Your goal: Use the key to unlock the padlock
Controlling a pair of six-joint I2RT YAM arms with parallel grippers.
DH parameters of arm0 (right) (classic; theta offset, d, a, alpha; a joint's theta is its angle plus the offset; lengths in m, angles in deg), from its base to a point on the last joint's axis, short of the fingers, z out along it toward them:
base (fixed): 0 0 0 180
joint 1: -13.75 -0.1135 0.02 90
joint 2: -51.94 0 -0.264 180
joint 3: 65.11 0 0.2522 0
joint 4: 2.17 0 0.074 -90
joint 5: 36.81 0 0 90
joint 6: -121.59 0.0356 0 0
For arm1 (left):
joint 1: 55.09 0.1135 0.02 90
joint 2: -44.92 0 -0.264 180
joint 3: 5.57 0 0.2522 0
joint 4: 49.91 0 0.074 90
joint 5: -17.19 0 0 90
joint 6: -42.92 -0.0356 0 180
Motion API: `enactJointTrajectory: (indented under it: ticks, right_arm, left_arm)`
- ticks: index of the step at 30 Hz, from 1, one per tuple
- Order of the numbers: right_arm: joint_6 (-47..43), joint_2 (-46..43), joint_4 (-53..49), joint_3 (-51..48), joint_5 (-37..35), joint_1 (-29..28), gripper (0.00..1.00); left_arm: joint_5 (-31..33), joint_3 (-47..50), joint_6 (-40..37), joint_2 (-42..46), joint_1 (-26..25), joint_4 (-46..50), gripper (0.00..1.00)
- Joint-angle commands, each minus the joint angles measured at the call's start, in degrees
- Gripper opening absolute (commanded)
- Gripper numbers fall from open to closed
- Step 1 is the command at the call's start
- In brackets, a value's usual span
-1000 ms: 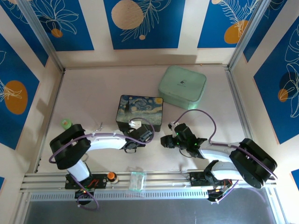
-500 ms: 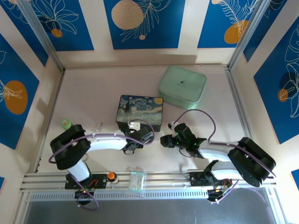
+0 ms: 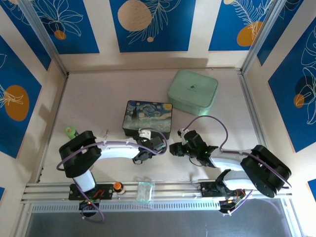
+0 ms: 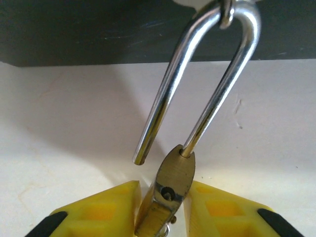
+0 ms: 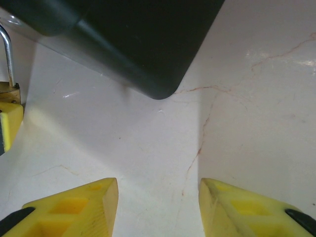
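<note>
I find left hand (image 4: 163,198) gripping small brass padlock (image 4: 175,174), silver shackle (image 4: 168,98) open, at the painted box (image 4: 98,29); right hand (image 5: 158,191) open

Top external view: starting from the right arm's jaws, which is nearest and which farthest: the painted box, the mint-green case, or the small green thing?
1. the painted box, just ahead and slightly left.
2. the mint-green case, farther back, toward the rear.
3. the small green thing, far off on the left side.
</note>
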Motion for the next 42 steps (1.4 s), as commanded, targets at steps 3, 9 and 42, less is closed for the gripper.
enactJointTrajectory:
  ticks: [3,9,42]
  right_arm:
    - [0.35,0.51,-0.20,-0.47,0.16,0.23,0.47]
    - [0.44,0.47,-0.20,-0.39,0.14,0.24,0.48]
    - [5.05,-13.11,-6.93,-1.41,0.05,0.10,0.99]
  left_arm:
    - [3.78,-1.49,0.02,-0.89,-1.72,3.86,0.21]
    - [3.87,-2.74,0.72,-2.54,-2.82,4.67,0.23]
    - [-0.26,3.48,-0.06,15.63,-4.30,-4.08,0.99]
